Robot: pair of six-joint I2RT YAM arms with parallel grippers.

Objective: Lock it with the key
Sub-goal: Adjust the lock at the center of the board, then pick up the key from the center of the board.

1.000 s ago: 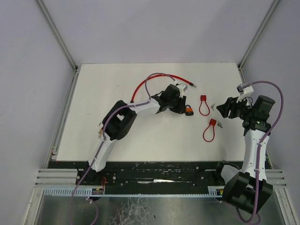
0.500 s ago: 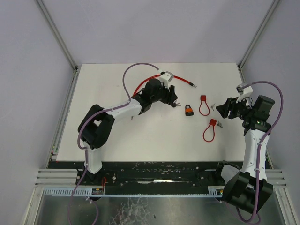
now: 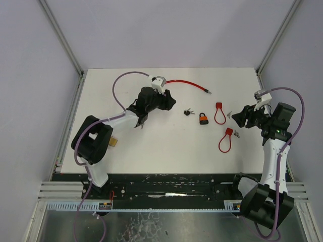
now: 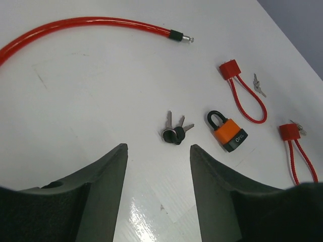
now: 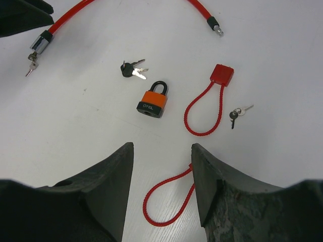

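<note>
Here's the left pincer [image 4: 159,151], jaws apart and empty. The key bunch [image 4: 174,132] lies just ahead of it on the tabletop [image 4: 91,91], with the orange padlock [image 4: 228,132] just beside. The right pincer [image 5: 162,148] gapes empty too. Best bet, I'd say: descend straight and pinch the black key heads, not the blades.

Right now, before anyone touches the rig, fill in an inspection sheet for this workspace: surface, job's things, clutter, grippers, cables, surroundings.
Surface: white table, no spills seen.
Job's things: orange padlock lying flat; bunch of keys beside it, not touching.
Clutter: long red cable lock; small loop lock; second loop lock, each with tiny keys nearby.
Grippers: left gripper open, empty; right gripper open, empty.
Cables: left purple cable and right purple cable loop over the arms.
Surroundings: pale walls; metal frame rails; dark floor in front.
</note>
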